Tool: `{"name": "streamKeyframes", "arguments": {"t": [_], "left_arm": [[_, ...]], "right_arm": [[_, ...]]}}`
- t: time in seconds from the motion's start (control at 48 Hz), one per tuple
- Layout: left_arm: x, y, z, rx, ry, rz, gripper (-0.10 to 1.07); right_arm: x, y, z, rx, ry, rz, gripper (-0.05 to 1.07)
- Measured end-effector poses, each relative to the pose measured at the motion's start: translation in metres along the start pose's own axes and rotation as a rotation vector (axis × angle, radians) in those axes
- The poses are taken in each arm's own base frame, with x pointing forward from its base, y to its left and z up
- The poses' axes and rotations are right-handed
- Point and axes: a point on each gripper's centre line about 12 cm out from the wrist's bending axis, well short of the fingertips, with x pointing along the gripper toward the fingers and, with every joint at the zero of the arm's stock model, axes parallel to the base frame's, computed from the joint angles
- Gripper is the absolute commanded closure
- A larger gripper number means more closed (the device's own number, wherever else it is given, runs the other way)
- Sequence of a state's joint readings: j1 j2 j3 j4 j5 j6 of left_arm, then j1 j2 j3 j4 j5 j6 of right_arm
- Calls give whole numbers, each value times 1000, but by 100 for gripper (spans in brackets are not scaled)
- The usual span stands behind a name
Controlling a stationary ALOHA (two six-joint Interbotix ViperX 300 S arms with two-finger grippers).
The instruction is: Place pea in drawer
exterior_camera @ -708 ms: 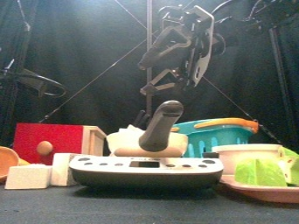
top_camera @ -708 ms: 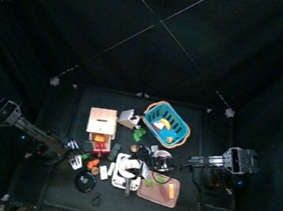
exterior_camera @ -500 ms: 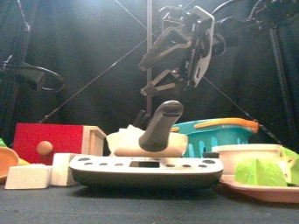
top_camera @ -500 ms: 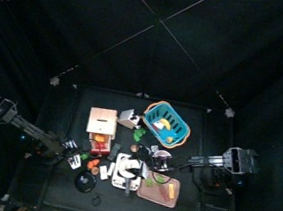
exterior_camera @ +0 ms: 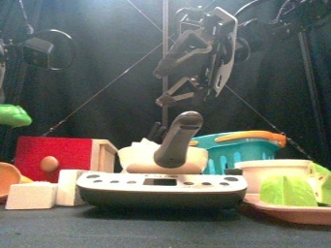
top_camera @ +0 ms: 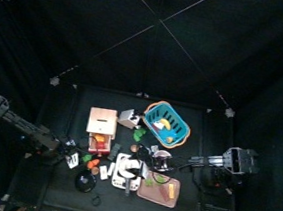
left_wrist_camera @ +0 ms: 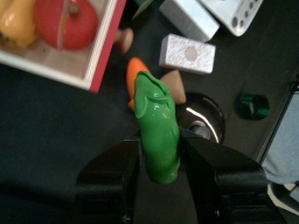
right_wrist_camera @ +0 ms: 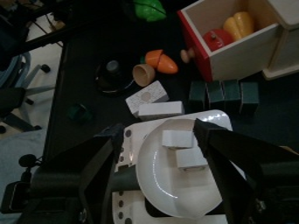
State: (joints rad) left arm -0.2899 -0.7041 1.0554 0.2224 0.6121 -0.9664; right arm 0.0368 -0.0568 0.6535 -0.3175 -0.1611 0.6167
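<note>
My left gripper [left_wrist_camera: 158, 166] is shut on a green pea pod [left_wrist_camera: 156, 118] and holds it well above the table; the pod shows at the far left of the front view [exterior_camera: 11, 114]. The drawer [top_camera: 102, 123] has an orange-tan top. Its red drawer box [exterior_camera: 58, 155] with a wooden knob is pulled open and holds a yellow and a red item; its white rim [left_wrist_camera: 107, 48] lies beside and below the pod. My right gripper [exterior_camera: 195, 68] is open and empty. It hangs above the table's middle, over a white pan with white blocks [right_wrist_camera: 176, 162].
A blue basket [exterior_camera: 239, 145] stands at the back right. A white scale [exterior_camera: 162, 189] and the dark handle of the white pan are in front. A pink tray [exterior_camera: 304, 215] is at the right. An orange carrot [left_wrist_camera: 136, 74], a white block [left_wrist_camera: 187, 54] and a round black lid [left_wrist_camera: 247, 106] lie below the pod.
My left arm has risen and swung out to the left with the pea pod, which now shows at the front view's left edge. The right arm has not moved.
</note>
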Motion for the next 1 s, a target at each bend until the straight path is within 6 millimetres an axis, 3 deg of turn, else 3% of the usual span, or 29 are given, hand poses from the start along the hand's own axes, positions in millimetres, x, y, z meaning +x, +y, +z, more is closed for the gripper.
{"name": "streamKeyframes", "arguments": {"t": [0.417,1.0], "left_arm": [[-4,42,43,-110,-140,144,29],[21,61,61,-53,-66,261,29]], "right_arm": [[0,0,-1,0,3,-1,6],[5,-3,-6,-1,20,-9,6]]}}
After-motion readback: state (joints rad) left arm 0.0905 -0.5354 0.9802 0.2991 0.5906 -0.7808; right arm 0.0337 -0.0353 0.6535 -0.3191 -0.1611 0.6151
